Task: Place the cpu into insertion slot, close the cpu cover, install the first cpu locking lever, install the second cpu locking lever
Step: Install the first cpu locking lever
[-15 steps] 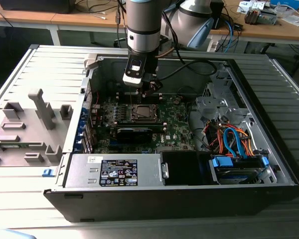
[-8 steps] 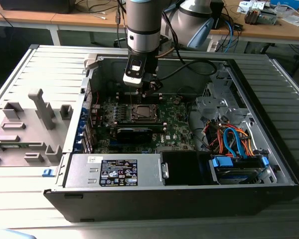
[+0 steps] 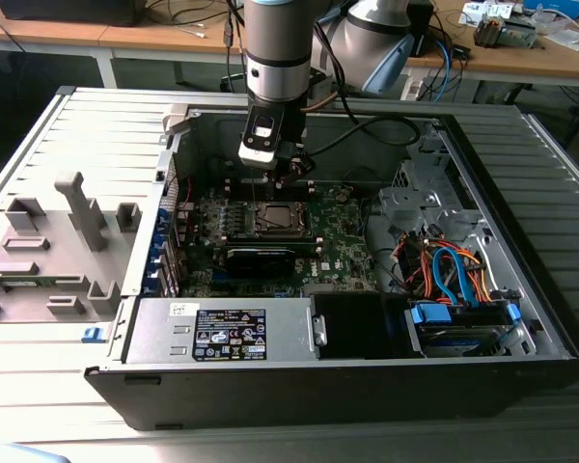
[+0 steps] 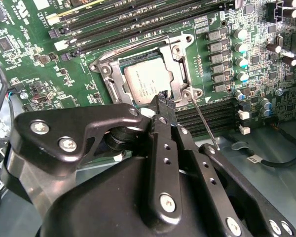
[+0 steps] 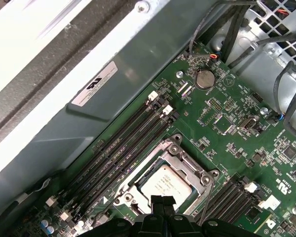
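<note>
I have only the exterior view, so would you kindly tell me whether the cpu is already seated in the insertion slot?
Observer: Yes; in both wrist views the cpu lies flat and seated, silver top up.
Operator: Thank you. Is the cpu cover down?
Observer: The cpu cover lies flat, framing the chip.
Operator: And the levers?
Observer: One thin lever angles away from the cover's corner, close by the shut pincer.
</note>
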Robot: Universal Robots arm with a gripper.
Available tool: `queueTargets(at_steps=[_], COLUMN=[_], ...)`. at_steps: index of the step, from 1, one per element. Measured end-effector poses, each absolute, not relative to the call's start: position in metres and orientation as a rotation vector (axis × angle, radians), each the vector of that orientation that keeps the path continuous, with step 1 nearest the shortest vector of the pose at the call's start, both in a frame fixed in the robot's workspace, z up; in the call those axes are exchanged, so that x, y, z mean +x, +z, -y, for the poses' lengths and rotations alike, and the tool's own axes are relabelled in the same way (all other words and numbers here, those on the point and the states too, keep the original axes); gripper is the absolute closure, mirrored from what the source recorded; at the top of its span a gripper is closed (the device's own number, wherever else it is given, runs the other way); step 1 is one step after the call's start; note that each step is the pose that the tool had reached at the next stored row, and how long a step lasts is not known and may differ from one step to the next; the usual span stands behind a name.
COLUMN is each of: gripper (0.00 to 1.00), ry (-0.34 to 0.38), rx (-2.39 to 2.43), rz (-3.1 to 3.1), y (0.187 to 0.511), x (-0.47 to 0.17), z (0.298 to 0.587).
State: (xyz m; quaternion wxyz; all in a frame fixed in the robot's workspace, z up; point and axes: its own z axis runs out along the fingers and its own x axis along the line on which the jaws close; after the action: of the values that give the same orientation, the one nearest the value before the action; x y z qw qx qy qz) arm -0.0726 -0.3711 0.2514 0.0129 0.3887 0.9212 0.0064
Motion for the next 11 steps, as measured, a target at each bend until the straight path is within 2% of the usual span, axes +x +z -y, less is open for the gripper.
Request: queueTargets(at_steps=[11], gripper=[0.89], ry=[0.02], rx=[1.2], rz=[-2.875], y=[0.2513], x=[-0.0726], z=[0.3711])
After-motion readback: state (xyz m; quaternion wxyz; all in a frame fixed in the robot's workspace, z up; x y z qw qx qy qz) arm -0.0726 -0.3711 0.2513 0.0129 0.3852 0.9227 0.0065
